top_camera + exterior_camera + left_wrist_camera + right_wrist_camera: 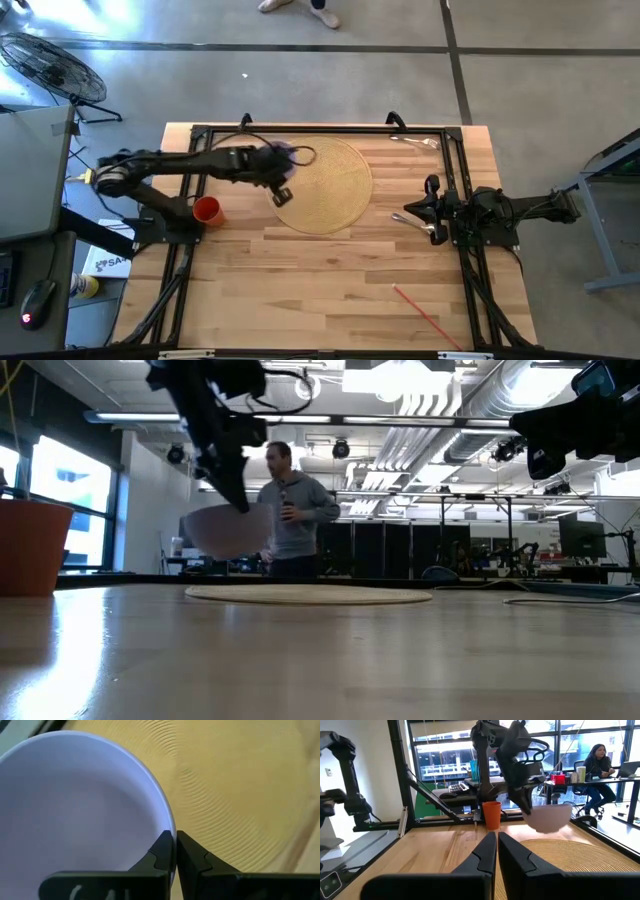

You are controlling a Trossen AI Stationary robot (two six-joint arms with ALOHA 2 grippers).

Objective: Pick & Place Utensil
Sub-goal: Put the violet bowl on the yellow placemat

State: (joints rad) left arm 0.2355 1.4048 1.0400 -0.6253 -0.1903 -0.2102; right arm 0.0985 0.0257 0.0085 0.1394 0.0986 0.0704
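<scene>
Holding a white bowl point(75, 810) by its rim, with the left claw point(175, 851) pinched shut on the edge, above the left part of the round woven mat point(325, 190). Seen from the low view, bowl point(228, 530) hanging clear of the mat point(310, 595), tilted, not touching it. Best now: lowering slowly and bringing the bowl level, base down, over the middle of the mat rather than its left edge. Opening the fingers only when the base rests flat, because a thin rim grip can let the bowl swing or tip. Then lifting straight up, so as not to drag the rim.

Keeping also away from the orange cup point(207, 210), standing just beside the left arm on the desk point(330, 290).

Right claw point(412, 216) waiting at the right side of the desk, fingers closed together and empty, near a metal utensil point(432, 230) lying close to it. Another utensil point(415, 141) lying at the far right corner, and a red stick point(425, 315) at the near right; all apparently not yet placed.
</scene>
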